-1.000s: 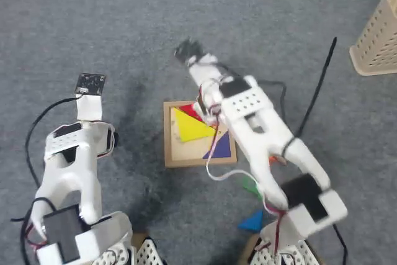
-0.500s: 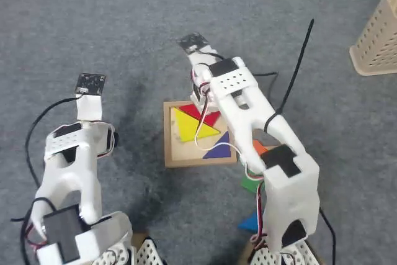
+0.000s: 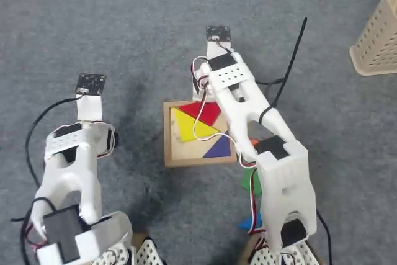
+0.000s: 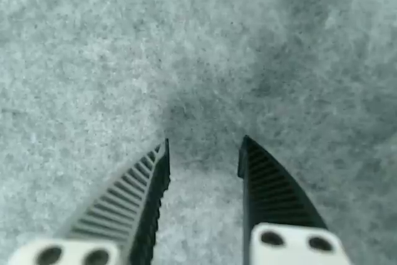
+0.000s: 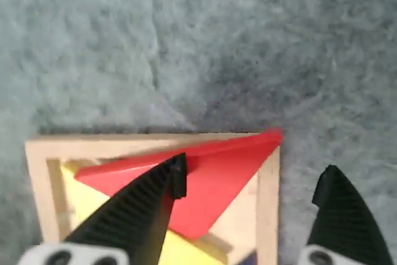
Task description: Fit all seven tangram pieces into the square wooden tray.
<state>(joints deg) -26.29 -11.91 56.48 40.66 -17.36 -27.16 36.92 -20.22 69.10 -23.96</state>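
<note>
The square wooden tray lies on grey carpet mid-table. Inside it lie a yellow triangle, a red triangle and a purple triangle. In the right wrist view the red triangle lies tilted, one corner resting over the tray's rim. My right gripper hangs open just above that corner, holding nothing. A green piece, a blue piece and an orange piece lie on the carpet beside the right arm. My left gripper stands open over bare carpet left of the tray.
A beige lattice basket stands at the far right edge. A black cable rises from the right arm. Open carpet lies beyond the tray and between the two arms.
The right arm swung to the left and straightened over the tray's right side, uncovering more of the red triangle. The left arm has kept still.
</note>
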